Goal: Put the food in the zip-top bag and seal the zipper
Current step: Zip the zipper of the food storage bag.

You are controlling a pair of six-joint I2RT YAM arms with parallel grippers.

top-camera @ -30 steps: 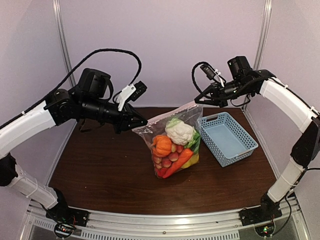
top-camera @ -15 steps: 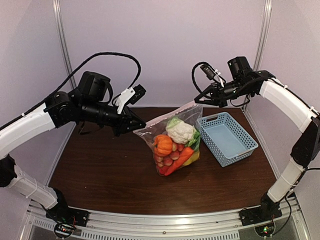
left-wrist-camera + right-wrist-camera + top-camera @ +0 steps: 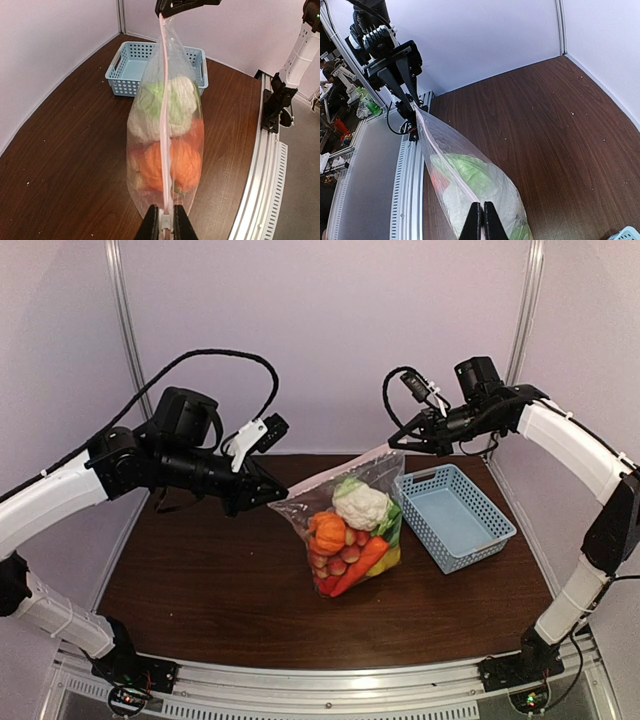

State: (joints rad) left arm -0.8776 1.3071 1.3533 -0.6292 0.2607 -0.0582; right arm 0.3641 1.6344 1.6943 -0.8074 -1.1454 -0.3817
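There is one zip-top bag (image 3: 350, 530), one light-blue mesh basket (image 3: 455, 515) and two arms. Inside the bag are a single orange pumpkin (image 3: 329, 532), one pale cabbage-like head (image 3: 360, 505), one long orange-red piece (image 3: 362, 560), a bit of yellow fruit (image 3: 387, 561), some leafy greens (image 3: 389, 519) and a cluster of small red fruits (image 3: 336, 562) too tightly packed to count. The bag is clear and floppy and bulges with the food, which fills its lower part. It is stretched up on a slant above the brown counter (image 3: 200, 580), with its lower end down at the counter just left of the basket. The zipper (image 3: 164, 125) runs as a thin, pale pink strip, pulled taut in a straight line from one top corner to the other. The left claw (image 3: 166, 225) has its fingers pinched tight on the near, lower end of the strip. The right claw (image 3: 482, 220) is pressed together on the far, higher end, with no gap visible between its tips. Seen from the left wrist, both bag walls meet at the strip along its whole length, though whether it is pressed fully sealed cannot be told.
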